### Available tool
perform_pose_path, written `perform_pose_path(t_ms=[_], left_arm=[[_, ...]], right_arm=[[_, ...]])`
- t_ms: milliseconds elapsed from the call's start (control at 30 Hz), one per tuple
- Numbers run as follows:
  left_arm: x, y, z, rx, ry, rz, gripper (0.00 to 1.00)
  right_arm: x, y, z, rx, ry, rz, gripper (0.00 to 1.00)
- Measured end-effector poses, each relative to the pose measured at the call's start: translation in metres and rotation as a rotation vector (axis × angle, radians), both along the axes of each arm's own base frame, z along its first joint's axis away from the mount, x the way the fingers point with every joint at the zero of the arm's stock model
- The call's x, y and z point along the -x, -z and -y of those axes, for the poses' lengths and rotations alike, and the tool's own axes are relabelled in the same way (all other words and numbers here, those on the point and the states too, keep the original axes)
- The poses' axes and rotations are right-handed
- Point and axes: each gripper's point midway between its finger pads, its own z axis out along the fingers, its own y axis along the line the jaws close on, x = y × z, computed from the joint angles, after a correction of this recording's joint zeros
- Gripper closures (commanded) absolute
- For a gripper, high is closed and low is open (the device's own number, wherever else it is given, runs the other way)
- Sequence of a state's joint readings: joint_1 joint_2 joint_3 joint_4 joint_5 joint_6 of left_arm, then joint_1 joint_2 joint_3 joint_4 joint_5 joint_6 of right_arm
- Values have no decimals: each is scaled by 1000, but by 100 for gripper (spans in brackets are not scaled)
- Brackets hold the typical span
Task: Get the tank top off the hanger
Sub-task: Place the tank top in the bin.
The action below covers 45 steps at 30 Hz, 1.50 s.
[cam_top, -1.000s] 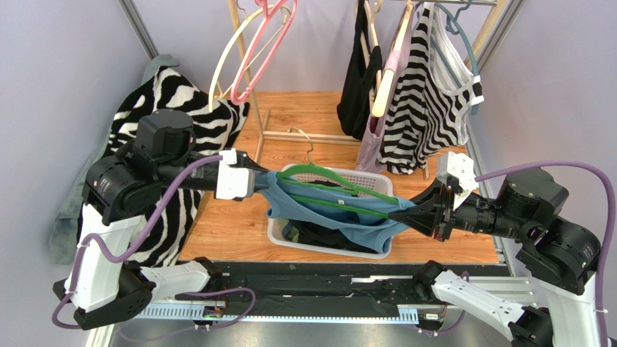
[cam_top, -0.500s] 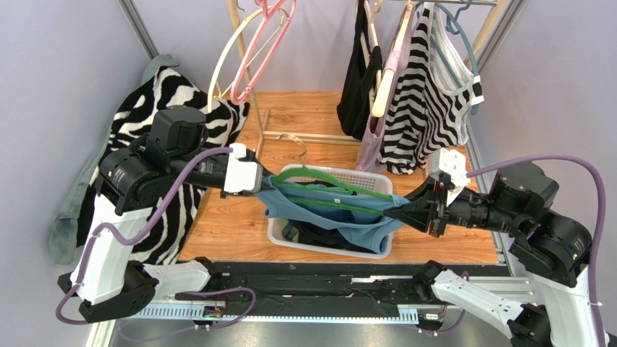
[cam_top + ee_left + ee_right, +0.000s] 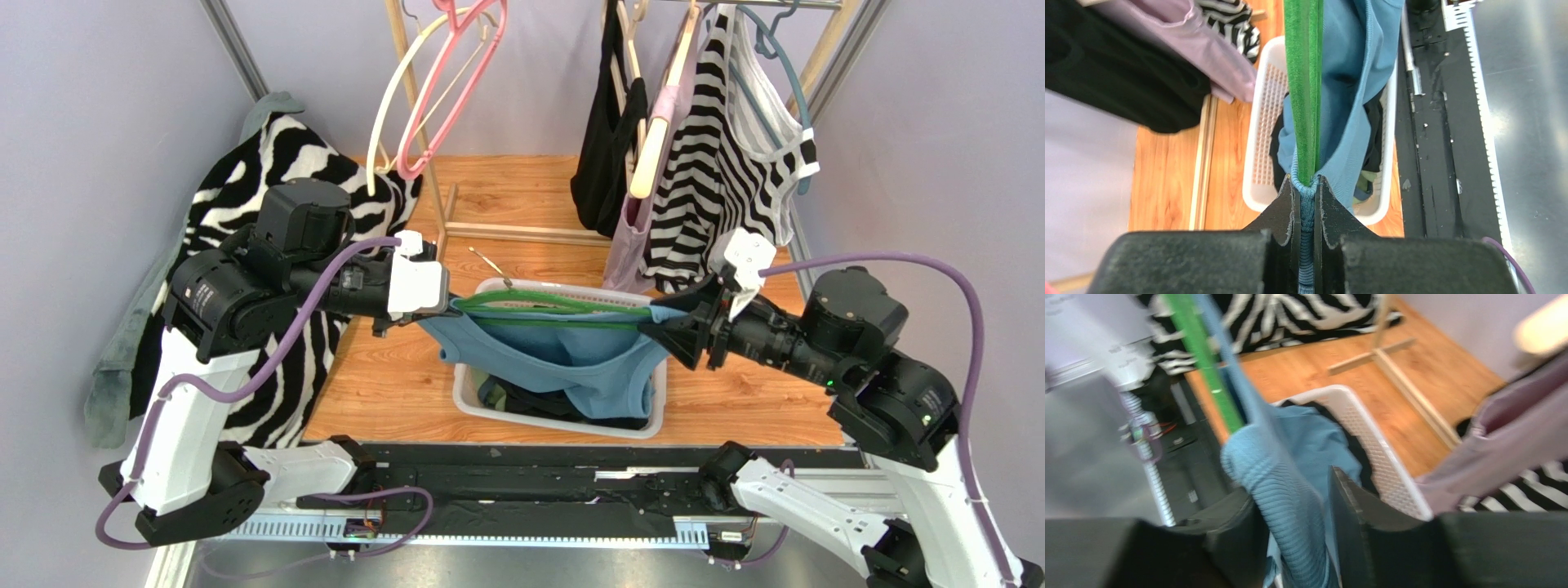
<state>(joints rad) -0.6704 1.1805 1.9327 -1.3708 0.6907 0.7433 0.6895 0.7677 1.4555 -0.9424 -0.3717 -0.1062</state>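
A blue tank top (image 3: 552, 349) hangs on a green hanger (image 3: 552, 306), held level above a white basket (image 3: 555, 424). My left gripper (image 3: 423, 321) is shut on the tank top's ribbed strap at the hanger's left end; in the left wrist view the strap is pinched between the jaws of that gripper (image 3: 1305, 181), under the hanger (image 3: 1303, 92). My right gripper (image 3: 670, 326) is opening at the right end; in the blurred right wrist view its jaws (image 3: 1293, 487) are parting around bunched blue ribbing (image 3: 1281, 478) beside the green hanger arm (image 3: 1198, 355).
A wooden rack at the back holds pink and cream hangers (image 3: 423, 86), a black top (image 3: 607, 123), a lilac top (image 3: 632, 239) and a striped top (image 3: 724, 159). Zebra-print fabric (image 3: 264, 184) is piled on the left. Dark clothes lie in the basket.
The right gripper has moved up and left in the top view. The hanger has turned from tilted to level, and the tank top now sags more loosely between the grippers.
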Motion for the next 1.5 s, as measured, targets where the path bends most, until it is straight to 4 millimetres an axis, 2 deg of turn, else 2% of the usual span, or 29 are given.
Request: perform_pose_path(t_ms=[33, 100, 200, 367, 467, 533, 700, 800, 867, 1167, 1267, 1300, 1333, 1500], left_arm=[[-1, 0, -1, -3, -13, -3, 100], [-7, 1, -2, -5, -48, -1, 100], [-19, 6, -4, -8, -128, 0, 100], [-37, 8, -6, -9, -235, -1, 100], [-41, 6, -6, -1, -261, -2, 100], [-42, 5, -6, 3, -266, -5, 100], [-41, 5, -6, 8, -270, -12, 100], [-41, 4, -6, 9, -270, -10, 100], [-40, 3, -7, 11, -270, -8, 100], [-35, -1, -10, 26, -267, 5, 100], [-34, -1, -11, 28, -266, 6, 100], [-33, -1, -11, 27, -266, 5, 100], [-33, -1, -11, 27, -266, 5, 100], [-32, -1, -12, 28, -264, 5, 100]], right_arm=[[-9, 2, 3, 1, 49, 6, 48], [-25, 4, 13, -4, 163, 23, 44], [-40, 7, 34, -24, 313, 46, 38], [-37, 5, 72, -136, 502, 62, 36], [-30, 5, 82, -226, 542, 44, 45], [-30, 11, 79, -256, 540, 13, 48], [-40, 54, 51, -255, 498, -119, 57], [-45, 67, 38, -254, 477, -169, 63], [-46, 65, 31, -277, 456, -181, 66], [-43, 31, 17, -416, 377, -157, 73], [-43, 28, 15, -435, 367, -159, 85], [-43, 28, 15, -438, 366, -161, 96], [-43, 28, 14, -440, 366, -165, 100], [-43, 28, 14, -448, 369, -173, 100]])
